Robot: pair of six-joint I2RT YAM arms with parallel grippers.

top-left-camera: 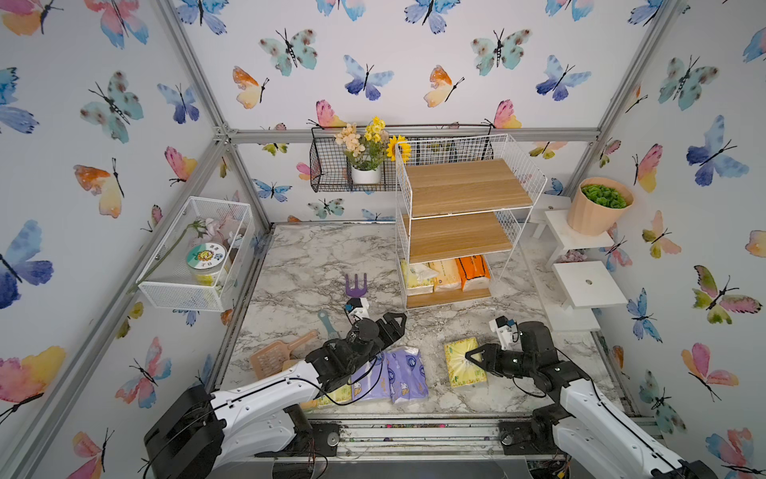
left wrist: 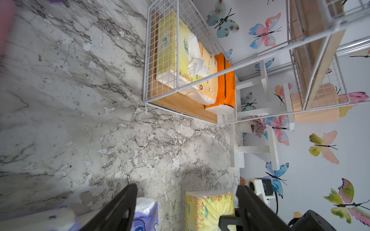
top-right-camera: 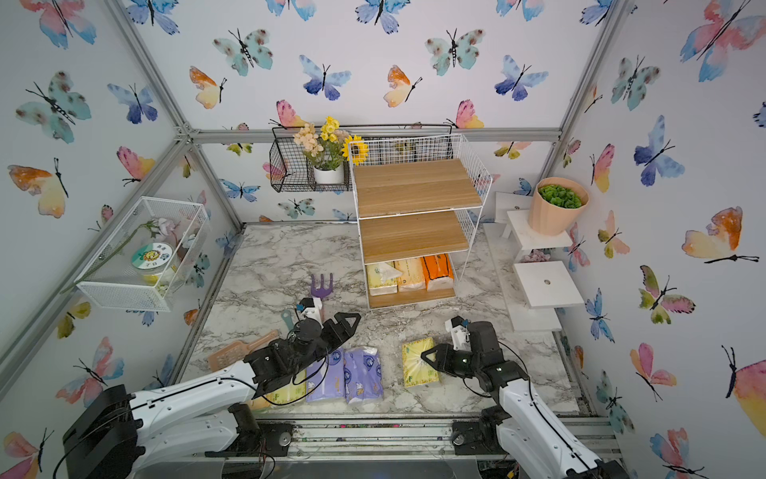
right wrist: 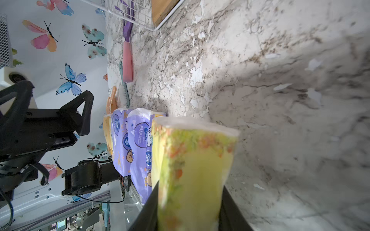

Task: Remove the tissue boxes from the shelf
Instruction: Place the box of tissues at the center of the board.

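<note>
The shelf (top-left-camera: 468, 186) stands at the back of the marble table, its two upper boards bare. On its bottom board sit three tissue boxes: pale yellow (top-left-camera: 416, 275), peach-yellow (top-left-camera: 445, 275) and bright orange (top-left-camera: 472, 271), also in the left wrist view (left wrist: 225, 80). Two purple packs (top-left-camera: 371, 377) (top-left-camera: 408, 373) and a yellow one (top-left-camera: 340, 394) lie at the table's front. My right gripper (top-left-camera: 474, 357) (right wrist: 190, 190) is shut on a yellow-green pack (top-left-camera: 460, 361) low over the table. My left gripper (top-left-camera: 393, 331) (left wrist: 186, 192) hovers open and empty above the purple packs.
A purple rake (top-left-camera: 355, 284), teal brush (top-left-camera: 327, 321) and peach scoop (top-left-camera: 282, 352) lie left of the shelf. A black wire basket with flowers (top-left-camera: 327, 174) hangs behind, a white mesh basket (top-left-camera: 195, 253) on the left wall. White steps (top-left-camera: 588, 282) with a pot (top-left-camera: 599, 205) stand right.
</note>
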